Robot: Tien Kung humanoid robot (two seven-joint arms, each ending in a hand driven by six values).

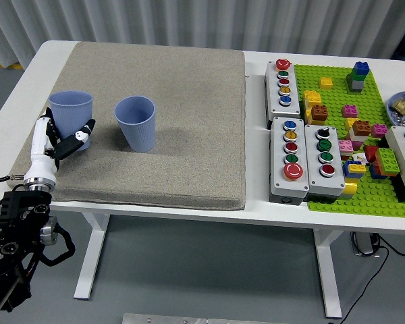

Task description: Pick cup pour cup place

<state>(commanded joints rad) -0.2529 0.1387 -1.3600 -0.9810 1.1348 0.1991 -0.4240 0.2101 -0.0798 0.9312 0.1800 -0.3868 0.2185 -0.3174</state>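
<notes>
My left hand (57, 144) grips the left blue cup (71, 119) low on its wall, at nine o'clock on the grey mat (175, 135). It looks light, thin and easily crushed, so I squeeze gently. The second cup (136, 123) stands at its three o'clock.

White robot hand (54, 142) — black-jointed arm.

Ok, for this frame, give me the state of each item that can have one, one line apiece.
Left cup: upright on the mat, open end up, gripped low on its side.
Right cup: upright on the mat, free, contents not visible.
Left hand: fingers curled around the left cup.
Grey mat: flat on the white table.
Right hand: not in view.
</notes>
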